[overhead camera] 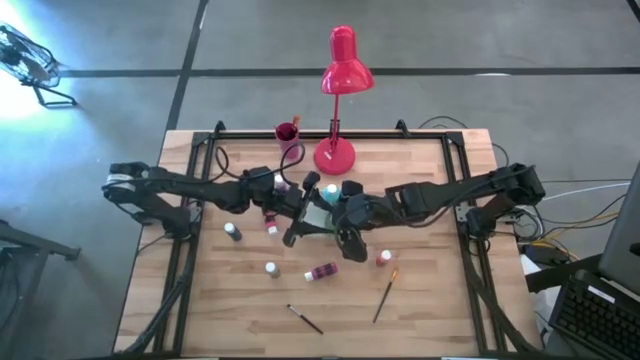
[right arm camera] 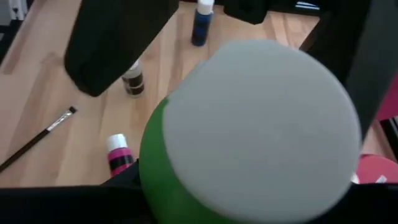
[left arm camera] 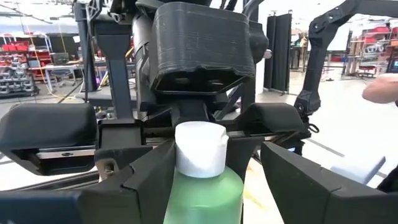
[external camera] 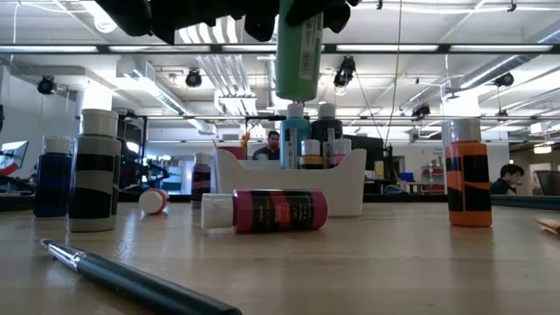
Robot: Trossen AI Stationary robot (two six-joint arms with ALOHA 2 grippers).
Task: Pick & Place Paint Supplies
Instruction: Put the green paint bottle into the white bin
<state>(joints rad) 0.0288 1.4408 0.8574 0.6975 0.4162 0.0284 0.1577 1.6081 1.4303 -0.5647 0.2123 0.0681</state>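
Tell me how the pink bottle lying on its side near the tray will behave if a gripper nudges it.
The pink bottle lies on its round side on the bare wooden table, so it will probably roll rather than slide. Its pale cap is narrower than the body, so it may curve as it rolls. It looks small and probably light.

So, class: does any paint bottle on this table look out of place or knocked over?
Yes. The pink bottle lies on its side in front of the white tray, while the orange bottle and the dark-banded bottle stand upright. A small red bottle also lies tipped over, farther back.
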